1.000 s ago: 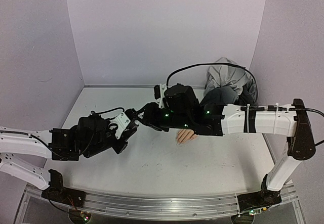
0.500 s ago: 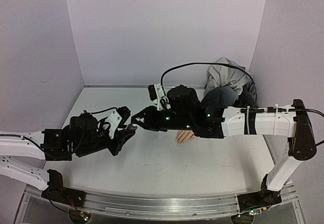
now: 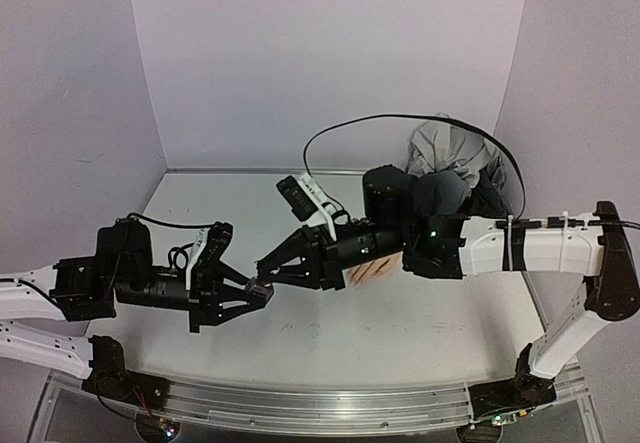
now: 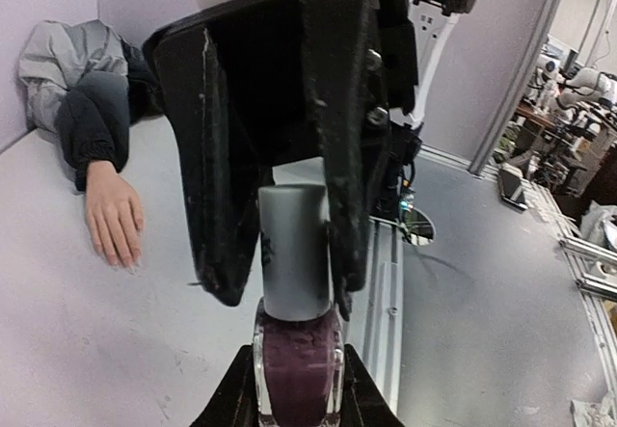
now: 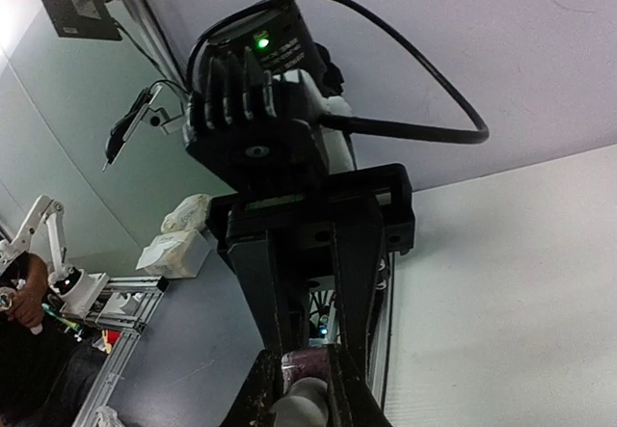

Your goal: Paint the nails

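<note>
Over the white table [image 3: 330, 348], your 2 arms meet tip to tip. The left gripper [image 3: 252, 294] is clamped on the small glass bottle of dark purple polish [image 4: 297, 374], pressing the glass from both sides at the bottom edge of the left wrist view. The right gripper [image 3: 270, 270] is closed around the bottle's pale grey cylindrical cap [image 4: 294, 253], with 1 scuffed black finger [image 4: 227, 176] on each side. The bottle's base is cut off by the frame, and from overhead the bottle is too small to make out between the 2 grippers. The cap sits on the bottle; you cannot tell whether it is loosened. The peach-coloured mannequin hand [image 4: 114, 213] lies palm down on the table, well apart from the bottle. Its dark navy sleeve [image 4: 101, 123] runs into a crumpled grey garment [image 4: 58, 61] by the wall. In the overhead view the right arm covers most of that hand, leaving only part of its fingers [image 3: 368, 271]. The nails [image 4: 125, 258] sit at the fingertips, pale and unpainted. The right wrist view shows only the cap's top and a sliver of purple glass between its own fingers.
</note>
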